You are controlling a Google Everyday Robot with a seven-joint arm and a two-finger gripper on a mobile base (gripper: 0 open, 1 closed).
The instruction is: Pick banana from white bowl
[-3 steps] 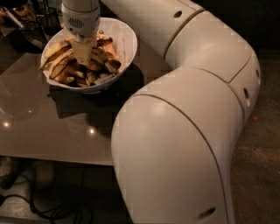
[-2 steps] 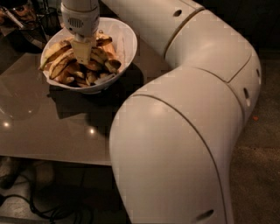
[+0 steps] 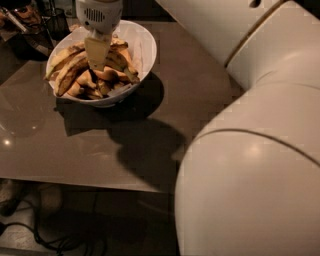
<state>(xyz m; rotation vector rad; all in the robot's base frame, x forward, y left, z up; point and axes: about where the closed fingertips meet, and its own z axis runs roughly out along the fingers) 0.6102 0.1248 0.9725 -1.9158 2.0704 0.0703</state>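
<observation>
The white bowl (image 3: 142,45) stands at the far left of the brown table and is full of bananas and short stubby pieces. A long yellow banana (image 3: 61,60) lies along the bowl's left side, and a darker, brown-streaked one (image 3: 69,80) lies just below it. My gripper (image 3: 97,56) hangs straight down from its white wrist (image 3: 98,14) into the middle of the pile and touches the fruit there. What is under its tip is hidden.
The glossy brown table (image 3: 165,110) runs to a front edge near the bottom of the view. My arm's large white links (image 3: 250,165) fill the right side. Dark objects (image 3: 25,20) stand behind the bowl at top left. Cables (image 3: 55,240) lie on the floor below.
The gripper has risen a little and shifted sideways. The arm's big white links have shifted to the right in the view. The bananas look unmoved.
</observation>
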